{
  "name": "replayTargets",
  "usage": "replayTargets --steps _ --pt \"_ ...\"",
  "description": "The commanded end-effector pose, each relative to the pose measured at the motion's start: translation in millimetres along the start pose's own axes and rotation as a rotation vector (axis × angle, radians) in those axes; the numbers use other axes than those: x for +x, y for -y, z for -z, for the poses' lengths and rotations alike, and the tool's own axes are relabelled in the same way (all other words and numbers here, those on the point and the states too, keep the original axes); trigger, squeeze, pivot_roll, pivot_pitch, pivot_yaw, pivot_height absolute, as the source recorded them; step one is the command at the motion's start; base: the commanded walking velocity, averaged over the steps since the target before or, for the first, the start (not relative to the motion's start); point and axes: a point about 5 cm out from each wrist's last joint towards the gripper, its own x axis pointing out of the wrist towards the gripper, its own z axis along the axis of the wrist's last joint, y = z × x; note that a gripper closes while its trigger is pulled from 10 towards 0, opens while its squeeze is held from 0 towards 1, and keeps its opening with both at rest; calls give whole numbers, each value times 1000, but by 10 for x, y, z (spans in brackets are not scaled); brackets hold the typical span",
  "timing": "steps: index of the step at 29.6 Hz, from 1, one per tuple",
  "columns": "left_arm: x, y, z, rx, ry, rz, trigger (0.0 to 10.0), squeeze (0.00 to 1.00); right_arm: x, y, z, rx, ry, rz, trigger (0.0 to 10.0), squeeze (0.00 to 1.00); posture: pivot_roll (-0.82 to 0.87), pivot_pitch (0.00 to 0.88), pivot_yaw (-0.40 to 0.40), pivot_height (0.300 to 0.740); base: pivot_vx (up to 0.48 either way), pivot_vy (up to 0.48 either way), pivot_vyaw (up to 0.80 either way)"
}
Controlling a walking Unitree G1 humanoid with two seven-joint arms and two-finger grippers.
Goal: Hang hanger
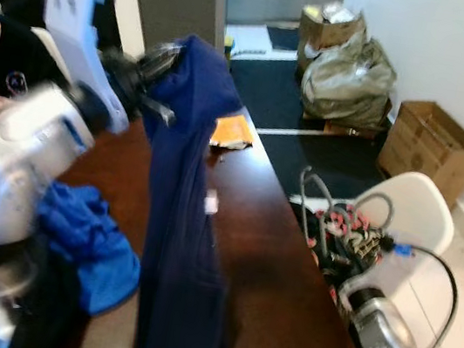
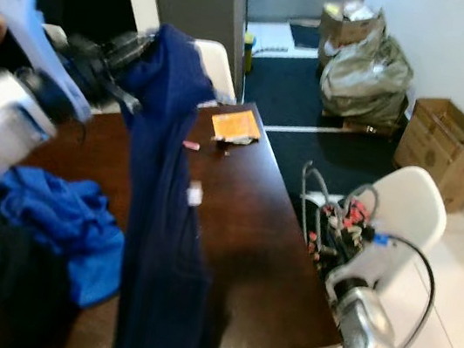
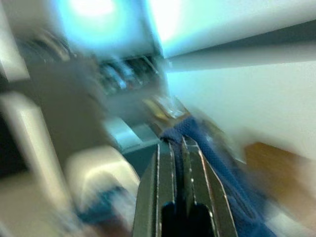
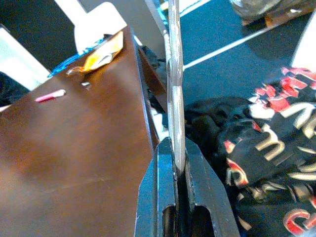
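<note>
Raised high over the brown table (image 1: 279, 270), the left gripper (image 1: 161, 110) pinches a navy garment (image 1: 177, 245) that drapes downward. Low beside the table's edge, the right gripper (image 4: 176, 148) clamps a grey hanger (image 4: 175, 74) upright.

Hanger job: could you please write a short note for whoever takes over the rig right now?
Left pincer: shut on the navy garment, held up so it drapes over the dark wooden table.
Right pincer: shut on the grey hanger, beside the table, above the white chair.
Done: garment and hanger both in hand.
Left: the garment looks not yet on the hanger, and the hanger is not yet hung.
</note>
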Motion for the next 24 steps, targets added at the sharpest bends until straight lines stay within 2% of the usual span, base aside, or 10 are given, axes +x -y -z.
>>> replayTargets --steps 1,2,5,15,16,17,18,19,21,24 --pt "-247 -677 -912 244 268 -347 0 0 -2 -41 95 41 -20 -12 10000 0 50 1 103 740 0 0 0" --pt "-247 -677 -912 244 268 -347 0 0 -2 -41 95 41 -20 -12 10000 0 50 1 103 740 0 0 0" --pt "-489 -934 -1264 445 327 -566 0 0 -7 -42 99 47 -17 -12 10000 0 54 4 101 740 0 0 0" --pt "-684 -1138 -1215 424 290 -670 0 0 -15 -37 97 52 -17 -15 10000 0 54 14 97 740 0 0 0" --pt "-625 -1105 -962 389 198 -611 0 0 -17 -36 97 52 -18 -16 10000 0 56 18 99 740 0 0 0" --pt "-625 -1105 -962 389 198 -611 0 0 -17 -36 97 52 -18 -16 10000 0 56 18 99 740 0 0 0" --pt "-608 -983 -449 313 40 -506 0 0 -23 -37 96 52 -18 -17 10000 0 46 25 105 740 0 0 0" --pt "-632 -925 -267 275 -11 -473 0 0 -25 -35 94 52 -18 -17 10000 0 49 25 102 740 0 0 0" --pt "-632 -925 -267 275 -11 -473 0 0 -25 -35 94 52 -18 -17 10000 0 49 25 102 740 0 0 0" --pt "-674 -845 0 216 -74 -455 0 0 -27 -31 91 54 -17 -16 10000 0 58 30 102 740 0 0 0"
